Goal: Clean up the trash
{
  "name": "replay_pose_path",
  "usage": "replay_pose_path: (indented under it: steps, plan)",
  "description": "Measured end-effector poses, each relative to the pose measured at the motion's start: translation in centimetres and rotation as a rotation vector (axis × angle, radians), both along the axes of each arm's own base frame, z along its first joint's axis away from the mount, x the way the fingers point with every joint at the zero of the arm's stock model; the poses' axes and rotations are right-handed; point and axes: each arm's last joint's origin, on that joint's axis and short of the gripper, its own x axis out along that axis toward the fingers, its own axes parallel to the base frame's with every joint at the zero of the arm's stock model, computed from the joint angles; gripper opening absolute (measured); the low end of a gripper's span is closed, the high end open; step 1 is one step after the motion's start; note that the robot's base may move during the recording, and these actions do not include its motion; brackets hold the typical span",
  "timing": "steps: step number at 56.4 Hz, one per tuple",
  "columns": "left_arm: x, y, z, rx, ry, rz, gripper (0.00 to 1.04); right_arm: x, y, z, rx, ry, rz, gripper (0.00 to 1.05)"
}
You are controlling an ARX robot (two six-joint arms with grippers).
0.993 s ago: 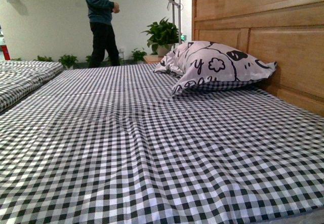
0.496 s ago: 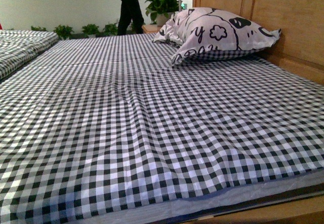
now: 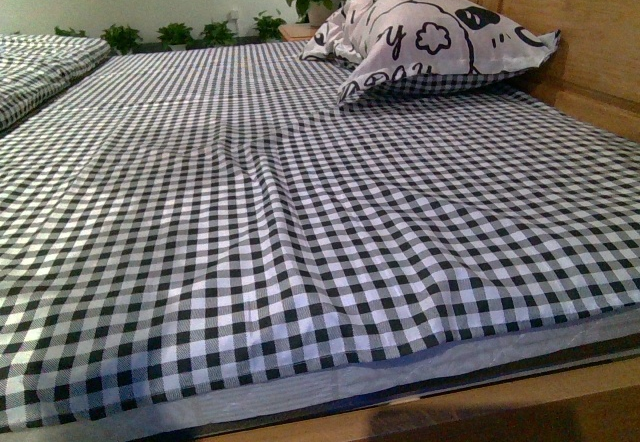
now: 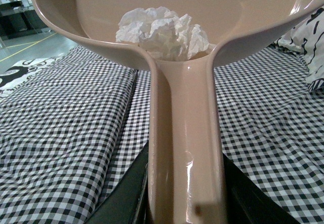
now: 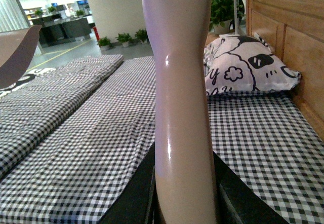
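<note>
Trash (image 4: 163, 32) sat in the dustpan (image 4: 185, 133) the left hand gripped; the front camera had tilted down and the bystander had left its view, pillow (image 3: 430, 40) at one o'clock.

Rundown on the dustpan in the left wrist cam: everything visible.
The beige-pink glossy plastic dustpan fills the left wrist view: a long, smooth handle runs from the left tool, between two dark parts at the frame's edge, out to a wide curved scoop. It looks like moulded hard plastic with shiny highlights. A small crumpled white paper wad sits inside the scoop near the handle junction. The pan is held above the black-and-white checked bedsheet, not touching it.
</note>
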Motion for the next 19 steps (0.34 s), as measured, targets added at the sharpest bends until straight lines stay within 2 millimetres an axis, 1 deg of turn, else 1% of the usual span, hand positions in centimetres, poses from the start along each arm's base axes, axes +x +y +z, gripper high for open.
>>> replay_pose_path:
  steps: [19]
  plan:
    - [0.00, 0.00, 0.00, 0.000, 0.000, 0.000, 0.27, 0.00, 0.00, 0.00, 0.000, 0.000, 0.000, 0.20]
